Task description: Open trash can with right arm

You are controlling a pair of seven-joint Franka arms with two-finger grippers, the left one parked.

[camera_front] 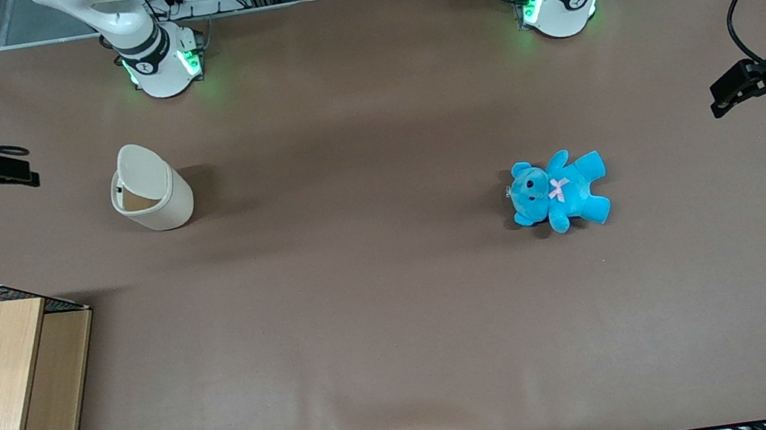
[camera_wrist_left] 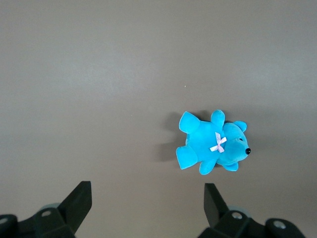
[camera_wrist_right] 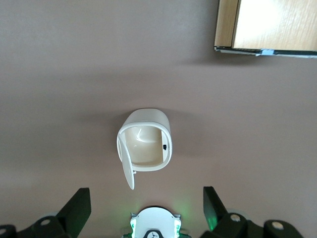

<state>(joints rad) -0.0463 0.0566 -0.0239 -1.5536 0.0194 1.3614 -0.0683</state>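
So, quick rundown:
trash can (camera_front: 150, 188): upright on the surface, lid (camera_wrist_right: 127, 167) looks already flipped up, I think
gripper (camera_front: 10, 171): jaws spread wide, holding nothing, well apart, out toward the working arm's end

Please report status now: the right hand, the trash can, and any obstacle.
Right hand open, holding nothing, raised at the working arm's end of the table. Trash can upright, lid flipped open. Nothing in the way; teddy toward the parked arm's end.
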